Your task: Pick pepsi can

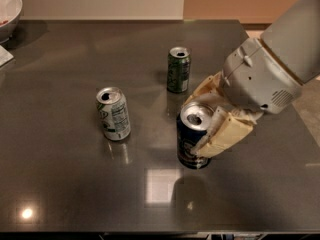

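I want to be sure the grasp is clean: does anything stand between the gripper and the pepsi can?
Nothing visible does. The gripper is closed directly on the pepsi can, one finger on each side. The green can stands apart behind it, and the white can apart to its left.
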### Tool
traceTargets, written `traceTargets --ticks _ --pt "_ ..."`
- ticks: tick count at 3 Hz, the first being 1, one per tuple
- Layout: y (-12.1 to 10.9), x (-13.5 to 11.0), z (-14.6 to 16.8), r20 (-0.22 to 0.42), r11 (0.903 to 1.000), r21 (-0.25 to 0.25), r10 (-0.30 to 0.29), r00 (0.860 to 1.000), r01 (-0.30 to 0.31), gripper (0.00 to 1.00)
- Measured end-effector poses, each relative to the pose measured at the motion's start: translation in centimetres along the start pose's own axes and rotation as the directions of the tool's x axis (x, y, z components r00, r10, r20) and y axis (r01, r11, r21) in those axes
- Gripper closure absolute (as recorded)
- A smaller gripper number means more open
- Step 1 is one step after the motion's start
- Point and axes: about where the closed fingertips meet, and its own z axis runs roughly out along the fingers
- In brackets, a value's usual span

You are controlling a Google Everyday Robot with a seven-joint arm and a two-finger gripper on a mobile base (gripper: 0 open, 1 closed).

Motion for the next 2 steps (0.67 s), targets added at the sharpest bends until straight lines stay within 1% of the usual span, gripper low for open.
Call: traceTargets --ticks 1,2 --pt "-2.10 -1.32 -5.28 0.005 0.9971 0.074 -0.017 1.000 0.016 1.00" --pt "-2.10 -1.33 -5.28 0.005 0.9971 0.074 -0.017 1.000 0.016 1.00"
